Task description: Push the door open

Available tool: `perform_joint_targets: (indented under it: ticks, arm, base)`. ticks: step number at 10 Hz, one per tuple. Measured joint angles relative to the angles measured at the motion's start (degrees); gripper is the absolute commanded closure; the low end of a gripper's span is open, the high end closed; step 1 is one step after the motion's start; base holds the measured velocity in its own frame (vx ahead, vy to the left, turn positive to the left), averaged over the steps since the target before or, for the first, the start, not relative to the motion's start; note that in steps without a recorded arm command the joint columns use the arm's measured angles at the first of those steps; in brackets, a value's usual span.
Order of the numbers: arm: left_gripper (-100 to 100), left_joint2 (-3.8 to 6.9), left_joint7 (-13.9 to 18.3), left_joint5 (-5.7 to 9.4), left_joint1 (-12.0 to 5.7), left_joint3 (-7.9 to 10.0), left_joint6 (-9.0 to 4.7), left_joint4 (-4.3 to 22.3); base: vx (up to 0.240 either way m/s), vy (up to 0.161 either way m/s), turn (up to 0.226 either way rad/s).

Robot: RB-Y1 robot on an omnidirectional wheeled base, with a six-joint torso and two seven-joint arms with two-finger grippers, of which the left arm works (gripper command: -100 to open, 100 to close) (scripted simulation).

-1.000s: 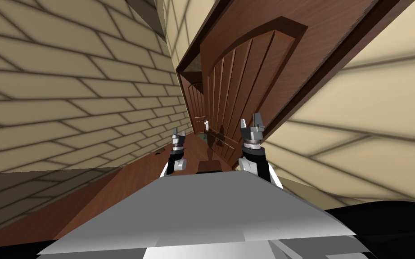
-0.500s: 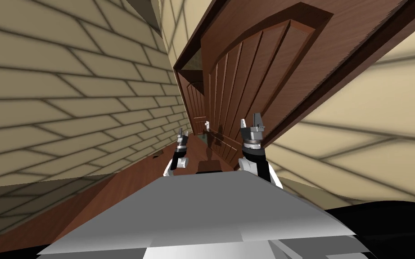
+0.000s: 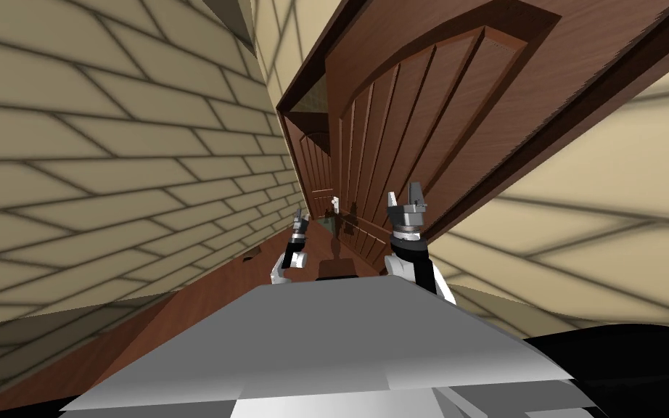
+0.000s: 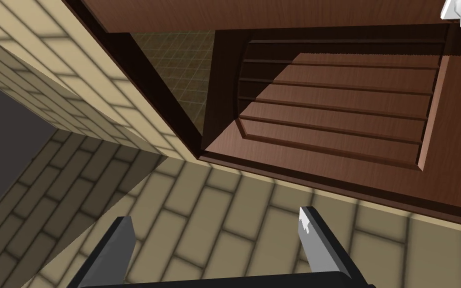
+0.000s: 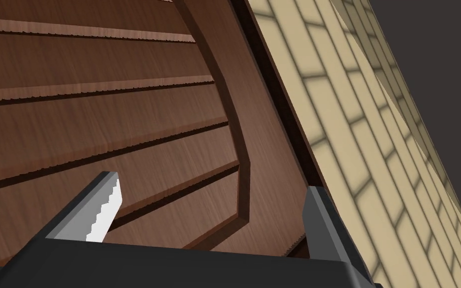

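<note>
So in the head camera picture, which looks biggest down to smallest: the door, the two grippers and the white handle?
1. brown door
2. right gripper
3. left gripper, though it may only look smaller because it is farther from the camera
4. white handle, tiny and far off

narrow gap between door and brick wall
</note>
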Motion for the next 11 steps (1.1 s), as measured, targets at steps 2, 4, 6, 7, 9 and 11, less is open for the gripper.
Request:
perform_joint_targets:
  ticks: [2,4,6,7,9,11]
  arm:
    - [-100,0.22,0.4,-0.18,-1.85,-0.48,0.28,3.0]
    - [-100,0.10,0.6,-0.46,-3.78,-1.08,0.41,6.4]
    - [-100,0.28,0.9,-0.69,-5.15,-1.69,1.10,8.7]
    - [-100,0.15,0.9,-0.78,-5.62,-1.85,0.92,9.9]
    - [-100,0.04,1.1,-0.98,-7.03,-2.31,1.17,12.2]
    - [-100,0.10,1.4,-1.12,-8.18,-2.71,1.42,14.2]
  base:
    - [0.092,0.116,-0.076]
    - [0.082,0.118,-0.072]
    - [0.055,0.085,-0.061]
    - [0.041,0.057,-0.048]
    - [0.061,0.085,-0.080]
    - [0.049,0.072,-0.038]
